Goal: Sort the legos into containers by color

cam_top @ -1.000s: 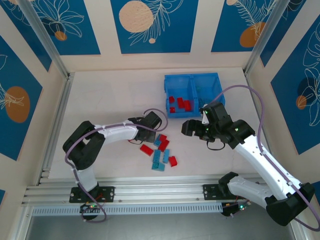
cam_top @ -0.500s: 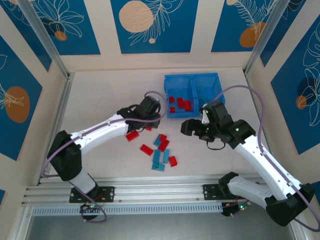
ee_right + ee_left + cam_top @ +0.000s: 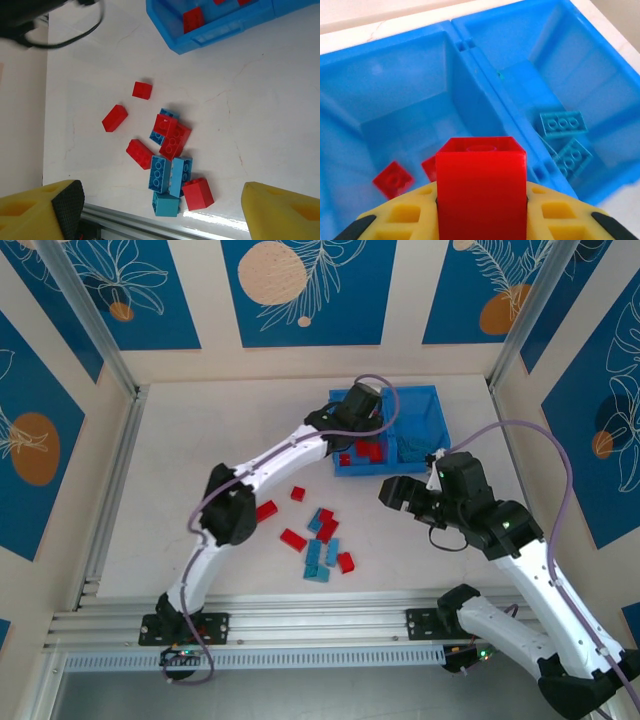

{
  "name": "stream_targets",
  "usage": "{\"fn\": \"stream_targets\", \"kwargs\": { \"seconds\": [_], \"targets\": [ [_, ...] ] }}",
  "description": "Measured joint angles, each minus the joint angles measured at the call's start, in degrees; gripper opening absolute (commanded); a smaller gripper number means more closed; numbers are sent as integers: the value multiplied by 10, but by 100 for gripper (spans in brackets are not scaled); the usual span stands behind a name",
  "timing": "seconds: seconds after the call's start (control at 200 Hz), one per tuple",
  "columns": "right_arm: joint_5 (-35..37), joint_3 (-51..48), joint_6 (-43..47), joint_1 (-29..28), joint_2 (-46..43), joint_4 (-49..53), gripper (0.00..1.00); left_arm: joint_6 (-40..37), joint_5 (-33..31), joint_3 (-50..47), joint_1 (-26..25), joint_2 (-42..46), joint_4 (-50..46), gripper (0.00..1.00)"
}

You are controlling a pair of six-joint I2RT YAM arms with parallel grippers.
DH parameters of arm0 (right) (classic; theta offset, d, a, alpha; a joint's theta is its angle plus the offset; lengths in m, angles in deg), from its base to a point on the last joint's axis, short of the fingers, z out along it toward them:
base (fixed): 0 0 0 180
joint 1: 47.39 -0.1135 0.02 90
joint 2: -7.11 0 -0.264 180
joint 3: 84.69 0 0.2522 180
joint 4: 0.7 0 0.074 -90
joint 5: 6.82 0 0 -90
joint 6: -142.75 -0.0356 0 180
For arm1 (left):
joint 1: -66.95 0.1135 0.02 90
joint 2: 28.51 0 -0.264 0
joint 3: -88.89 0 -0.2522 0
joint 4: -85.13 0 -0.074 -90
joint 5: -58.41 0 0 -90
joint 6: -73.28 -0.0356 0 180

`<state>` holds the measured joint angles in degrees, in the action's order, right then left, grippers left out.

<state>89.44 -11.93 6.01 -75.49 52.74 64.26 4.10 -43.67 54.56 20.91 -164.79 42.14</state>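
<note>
My left gripper [image 3: 360,403] hangs over the left compartment of the blue bin [image 3: 425,397], shut on a red lego [image 3: 481,185] that stands upright between its yellow pads [image 3: 559,216]. Under it that compartment [image 3: 400,95] holds red legos [image 3: 393,178]. Light blue legos [image 3: 562,123] lie in the right compartment past the middle wall [image 3: 485,80]. A loose pile of red and blue legos [image 3: 322,540] sits on the table near the front. My right gripper [image 3: 404,492] hovers right of the pile, open and with nothing in it [image 3: 160,200].
Single red legos [image 3: 115,118] [image 3: 142,90] lie left of the pile, apart from it. A red one [image 3: 198,193] and a teal one [image 3: 166,204] sit close to the metal rail [image 3: 320,625] at the table's front edge. The bin's near corner [image 3: 172,37] shows beyond the pile.
The left arm has closed on a red lego at the pile and swung it up and back over the bin's left compartment. The right arm has drifted slightly right.
</note>
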Motion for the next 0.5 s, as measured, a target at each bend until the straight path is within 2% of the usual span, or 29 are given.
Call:
{"fn": "stream_targets", "kwargs": {
  "seconds": [0.09, 0.16, 0.375, 0.5],
  "targets": [
    [4, 0, -2, 0, -15, 7, 84, 1, 0, 116, 10, -81, -27, 43],
    [7, 0, -2, 1, -21, 11, 84, 7, 0, 161, 19, -113, -34, 53],
    [10, 0, -2, 2, -19, 21, 84, -1, 0, 185, 35, -119, -32, 55],
    [11, 0, -2, 3, -9, 21, 84, -12, 16, 161, 35, -76, -46, 53]
  ]
}}
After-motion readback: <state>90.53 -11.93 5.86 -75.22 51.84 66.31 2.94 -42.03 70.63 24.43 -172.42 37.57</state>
